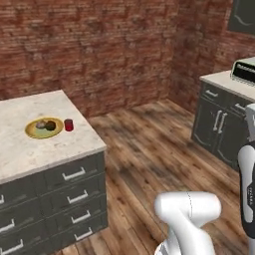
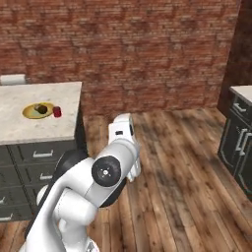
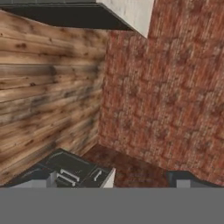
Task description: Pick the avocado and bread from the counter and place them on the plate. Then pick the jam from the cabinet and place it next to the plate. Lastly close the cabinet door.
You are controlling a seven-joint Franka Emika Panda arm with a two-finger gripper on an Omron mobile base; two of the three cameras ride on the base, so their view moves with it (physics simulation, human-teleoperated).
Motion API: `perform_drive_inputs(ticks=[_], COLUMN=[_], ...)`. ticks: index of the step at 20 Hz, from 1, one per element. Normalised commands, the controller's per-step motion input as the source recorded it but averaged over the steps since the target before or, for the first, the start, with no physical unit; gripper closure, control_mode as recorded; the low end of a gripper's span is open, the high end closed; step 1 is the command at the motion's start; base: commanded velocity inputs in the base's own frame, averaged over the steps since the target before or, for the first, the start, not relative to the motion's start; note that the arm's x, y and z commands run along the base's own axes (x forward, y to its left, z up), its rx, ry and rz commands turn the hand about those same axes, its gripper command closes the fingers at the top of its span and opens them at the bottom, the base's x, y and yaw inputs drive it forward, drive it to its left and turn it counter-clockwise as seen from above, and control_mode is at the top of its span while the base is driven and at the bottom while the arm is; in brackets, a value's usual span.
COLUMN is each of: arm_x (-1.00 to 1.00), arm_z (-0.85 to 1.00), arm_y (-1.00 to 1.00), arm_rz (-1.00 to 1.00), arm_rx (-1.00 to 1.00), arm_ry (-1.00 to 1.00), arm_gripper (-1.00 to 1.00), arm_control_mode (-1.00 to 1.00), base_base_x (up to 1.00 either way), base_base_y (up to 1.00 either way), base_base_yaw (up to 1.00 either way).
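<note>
The yellow plate [image 1: 32, 131] [image 2: 30, 113] lies on the beige counter [image 1: 30, 154] [image 2: 44, 130] at the left. On it rest the grey-brown bread [image 1: 41, 124] and the dark avocado [image 1: 51, 126] [image 2: 43, 109], side by side. The red jam [image 1: 68, 124] [image 2: 57, 112] stands upright on the counter just right of the plate. A dark grey-green cabinet [image 1: 243, 16] hangs in the far right corner; whether its door is closed I cannot tell. In the hand view my gripper [image 3: 111, 181] is open and holds nothing, facing floor and brick wall, well away from the counter.
A second counter with dark drawers [image 1: 224, 117] [image 2: 241, 133] runs along the right wall and carries a dark appliance [image 1: 244, 70]. Wooden floor [image 1: 149, 149] spreads between the two counters. A brick wall [image 2: 147, 54] closes the back. My white arm [image 2: 106, 172] stands over the floor.
</note>
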Motion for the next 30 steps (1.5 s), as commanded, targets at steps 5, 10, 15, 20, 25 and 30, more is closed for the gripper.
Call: perform_drive_inputs(ticks=[5, 10, 15, 20, 25, 30], arm_x=[0.00, 0.00, 0.00, 0.00, 0.00, 0.00], arm_z=[0.00, 0.00, 0.00, 0.00, 0.00, 0.00], arm_y=[0.00, 0.00, 0.00, 0.00, 0.00, 0.00], arm_rz=[0.00, 0.00, 0.00, 0.00, 0.00, 0.00], arm_rx=[0.00, 0.00, 0.00, 0.00, 0.00, 0.00], arm_ry=[0.00, 0.00, 0.00, 0.00, 0.00, 0.00], arm_gripper=[-1.00, -1.00, -1.00, -1.00, -1.00, -1.00], arm_control_mode=[1.00, 1.00, 1.00, 1.00, 1.00, 1.00], base_base_x=[0.00, 0.00, 0.00, 0.00, 0.00, 0.00], base_base_y=[-0.49, -0.49, -0.46, -0.44, -0.39, -0.16], base_base_yaw=[-0.58, -0.55, -0.54, -0.51, -0.50, -0.49])
